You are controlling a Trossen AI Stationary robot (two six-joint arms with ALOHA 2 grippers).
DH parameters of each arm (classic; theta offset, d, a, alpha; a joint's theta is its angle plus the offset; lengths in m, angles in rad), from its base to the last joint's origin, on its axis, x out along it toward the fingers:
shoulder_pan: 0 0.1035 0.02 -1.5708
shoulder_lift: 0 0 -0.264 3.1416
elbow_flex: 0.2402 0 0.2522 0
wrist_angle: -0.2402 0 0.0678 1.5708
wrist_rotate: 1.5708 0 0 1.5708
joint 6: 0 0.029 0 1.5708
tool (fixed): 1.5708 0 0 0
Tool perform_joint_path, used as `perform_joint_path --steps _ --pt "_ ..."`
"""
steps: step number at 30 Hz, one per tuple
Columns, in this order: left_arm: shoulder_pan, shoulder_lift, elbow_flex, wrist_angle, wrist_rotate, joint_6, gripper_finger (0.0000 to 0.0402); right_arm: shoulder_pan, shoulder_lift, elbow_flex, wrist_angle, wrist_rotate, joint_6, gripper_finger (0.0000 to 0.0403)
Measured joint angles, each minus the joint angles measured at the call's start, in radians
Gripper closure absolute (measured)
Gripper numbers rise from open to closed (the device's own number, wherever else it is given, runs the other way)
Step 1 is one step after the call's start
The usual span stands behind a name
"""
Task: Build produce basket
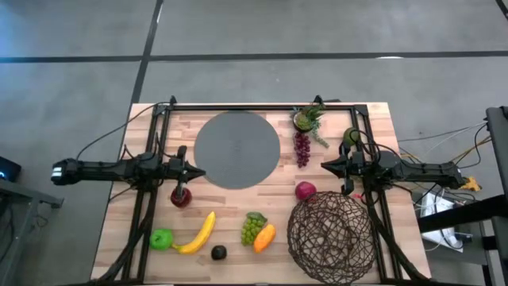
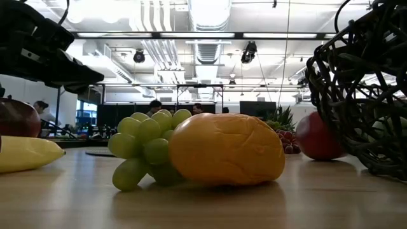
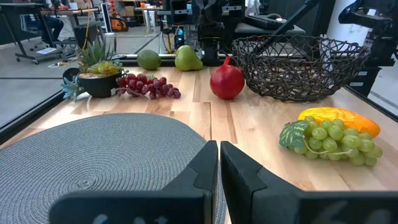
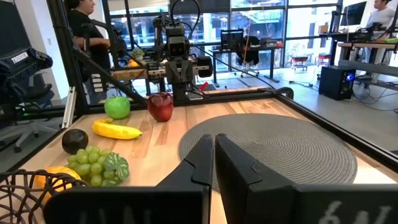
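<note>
Left end effector (image 1: pixel 197 172) shut, empty, hovering at the flat grey woven disc's (image 1: pixel 236 149) edge. Right end effector (image 1: pixel 327 166) likewise shut, empty, near the red pomegranate-like fruit (image 1: pixel 305 191). Round dark-brown wire-mesh basket (image 1: pixel 331 231) sits at the wooden worktop's (image 1: pixel 238 238) near right corner, apparently empty. Yellow banana (image 1: pixel 198 233), green grapes (image 1: pixel 252 229) and the other fruit lie loose. Nothing loaded yet; the whole job remains.

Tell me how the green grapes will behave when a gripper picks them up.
The green grapes look like a knobbly cluster of round beads, so fingers may slip between them. Probably light. Lying against the orange fruit, they might nudge it when lifted.
</note>
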Motion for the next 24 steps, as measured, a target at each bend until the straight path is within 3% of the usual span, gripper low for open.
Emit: perform_joint_path --steps 6,11,15,19,24 --pt "0.000 0.000 0.000 0.000 0.000 0.000 0.0400 0.000 0.000 0.000 0.072 0.001 0.043 0.0394" --pt "0.000 0.000 0.000 0.000 0.000 0.000 0.0400 0.000 0.000 0.000 0.342 0.004 0.420 0.0394" --pt "0.000 0.000 0.000 0.000 0.000 0.000 0.0400 0.000 0.000 0.000 0.470 0.159 0.511 0.0394" --pt "0.000 0.000 0.000 0.000 0.000 0.000 0.0400 0.000 0.009 0.046 0.424 0.367 0.672 0.0394" --pt "0.000 0.000 0.000 0.000 0.000 0.000 0.0400 0.000 0.076 0.188 0.169 0.470 0.778 0.0394"
